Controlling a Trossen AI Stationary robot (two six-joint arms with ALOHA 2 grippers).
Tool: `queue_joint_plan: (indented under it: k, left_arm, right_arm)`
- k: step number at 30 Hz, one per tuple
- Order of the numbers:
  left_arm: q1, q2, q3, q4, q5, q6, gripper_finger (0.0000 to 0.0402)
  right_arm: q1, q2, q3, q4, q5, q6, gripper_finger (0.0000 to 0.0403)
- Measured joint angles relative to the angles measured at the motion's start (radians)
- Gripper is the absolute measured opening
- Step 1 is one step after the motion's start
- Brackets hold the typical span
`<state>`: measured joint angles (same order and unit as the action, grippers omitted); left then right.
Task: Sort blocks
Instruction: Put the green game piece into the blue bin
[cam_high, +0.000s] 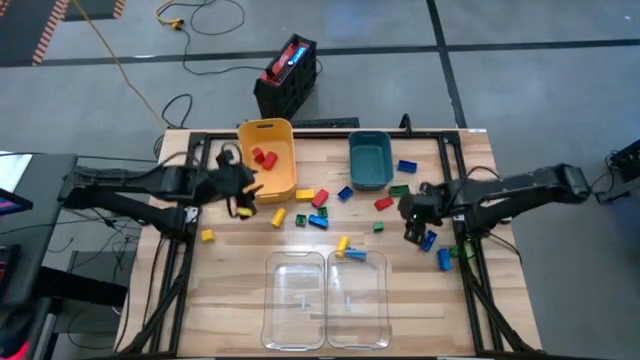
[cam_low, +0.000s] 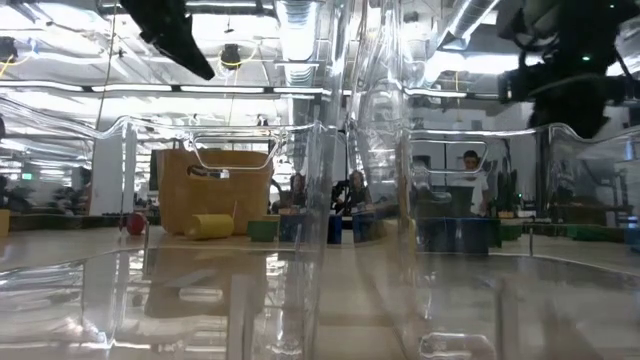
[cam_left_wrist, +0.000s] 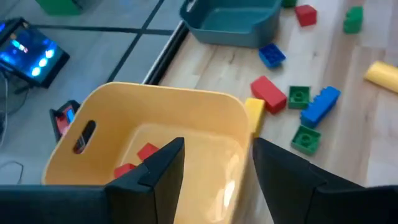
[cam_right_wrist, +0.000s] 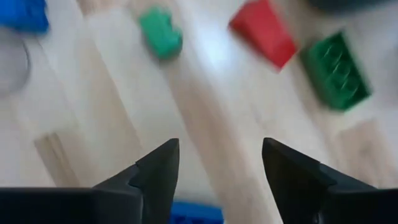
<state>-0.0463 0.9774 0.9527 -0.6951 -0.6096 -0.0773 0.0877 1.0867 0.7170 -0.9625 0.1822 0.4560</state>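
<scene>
The left gripper (cam_left_wrist: 214, 177) hangs over the near rim of the yellow bin (cam_left_wrist: 186, 118), its two dark fingers (cam_left_wrist: 165, 168) standing apart with nothing between them. In the high view this gripper (cam_high: 243, 190) sits left of centre, at the bin's left edge. Inside the bin lie red blocks (cam_left_wrist: 140, 158), seen from above as two red pieces (cam_high: 264, 157) in its upper half.

The right gripper (cam_right_wrist: 217, 171) points down at bare wood, its fingers (cam_right_wrist: 158, 168) spread wide and empty; a blue block (cam_right_wrist: 193, 213) shows just below the gap, at the frame's bottom edge. In the high view this gripper (cam_high: 417, 215) is at centre right, with a blue block (cam_high: 429, 240) just beneath it and another blue one (cam_high: 444, 260) lower right.

Beyond the right fingers, a red block (cam_right_wrist: 264, 31) and a green block (cam_right_wrist: 336, 71) lie in the upper right of that wrist frame, and a smaller green one (cam_right_wrist: 160, 32) at upper centre.

The other blocks are strewn across the table's (cam_high: 230, 290) middle: yellow, red, blue and green bricks (cam_high: 318, 205) between the yellow bin and the teal bin (cam_high: 370, 160), a yellow one (cam_high: 207, 235) at the left edge, and a yellow and blue pair (cam_high: 350, 250) just above the clear bins (cam_high: 325, 300) at lower centre. The teal bin holds nothing visible.
</scene>
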Motion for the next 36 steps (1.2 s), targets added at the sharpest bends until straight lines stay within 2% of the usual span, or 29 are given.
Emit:
queue_joint_plan:
  k: [4, 7, 9, 12, 16, 21, 27, 36]
  left_arm:
    - [-0.085, 0.011, -0.05, 0.047, -0.054, -0.02, 0.0184]
    - [-0.139, 0.012, -0.084, 0.071, -0.08, -0.033, 0.0184]
    - [-0.172, 0.011, -0.104, 0.088, -0.103, -0.049, 0.0184]
    - [-0.214, 0.01, -0.146, 0.108, -0.127, -0.07, 0.0184]
    - [-0.251, 0.01, -0.193, 0.137, -0.141, -0.107, 0.0184]
    - [-0.306, -0.002, -0.202, 0.113, -0.157, -0.165, 0.0184]
    - [-0.352, -0.068, -0.202, 0.086, -0.217, -0.192, 0.0184]
    - [-0.354, -0.156, -0.202, 0.067, -0.215, -0.208, 0.0184]
  right_arm:
    - [0.071, 0.021, 0.0, -0.004, -0.001, 0.118, 0.026]
    - [0.115, 0.033, 0.0, 0.086, 0.056, 0.114, 0.0261]
    - [0.119, 0.05, 0.0, 0.174, 0.099, 0.06, 0.0261]
    - [0.066, 0.098, 0.0, 0.304, 0.103, -0.054, 0.0261]
    - [-0.018, 0.191, 0.005, 0.35, 0.107, -0.207, 0.0261]
    - [-0.031, 0.181, -0.021, 0.51, 0.109, -0.302, 0.0261]
    - [-0.017, 0.16, -0.144, 0.68, 0.101, -0.331, 0.0261]
    - [0.012, 0.134, -0.261, 0.83, 0.071, -0.331, 0.0261]
